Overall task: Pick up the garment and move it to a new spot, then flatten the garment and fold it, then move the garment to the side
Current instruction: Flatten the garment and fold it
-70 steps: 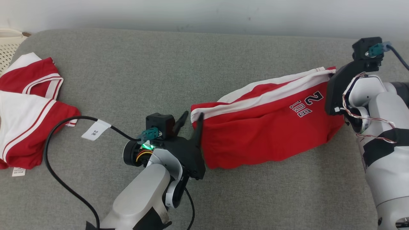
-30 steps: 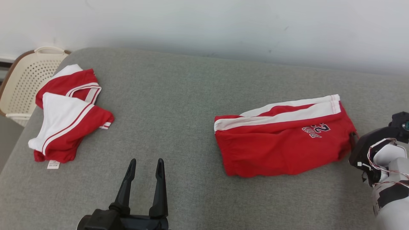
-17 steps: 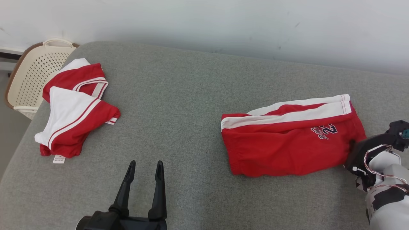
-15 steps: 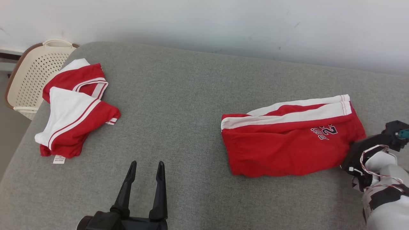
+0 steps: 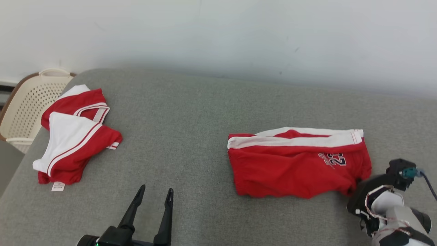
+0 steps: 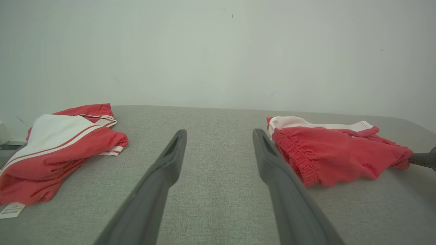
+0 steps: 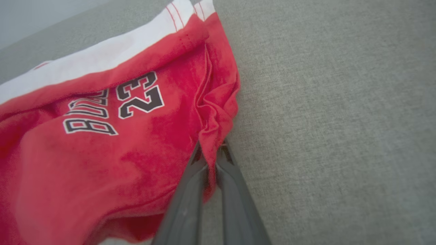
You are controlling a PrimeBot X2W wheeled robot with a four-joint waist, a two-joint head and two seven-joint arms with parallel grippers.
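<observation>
The shorts (image 5: pixel 297 164) are lying folded on the grey pad (image 5: pixel 191 112), sitting in the right half of the head view with the white stripe running along the far edge. The right gripper (image 7: pixel 211 153) is pinching a bunched-up bit of red cloth at the lower right corner of the shorts, with its jaws squeezed together on that fold and fabric poking out between them. The left gripper (image 5: pixel 155 189) is hanging out at the bottom left of centre with its fingers spread apart and nothing in them, well apart from the shorts. A jersey (image 5: pixel 73 133) is sitting off at the left edge next to a basket (image 5: pixel 27 99), not part of this. As for handling, I'm guessing this stuff is light, soft and totally floppy, so it isn't going to be holding any shape on its own. A one-corner pinch like this is probably going to be dragging the top layer and messing up the fold rather than moving the whole thing. If it were me, I'd be grabbing through all the layers at once. The gathered waistband (image 6: pixel 289 149) at the left end is looking like the thickest, grippiest spot, so that plus the hem corner would be giving two solid holds. It's not fragile or slippery as far as I can tell, just limp.
</observation>
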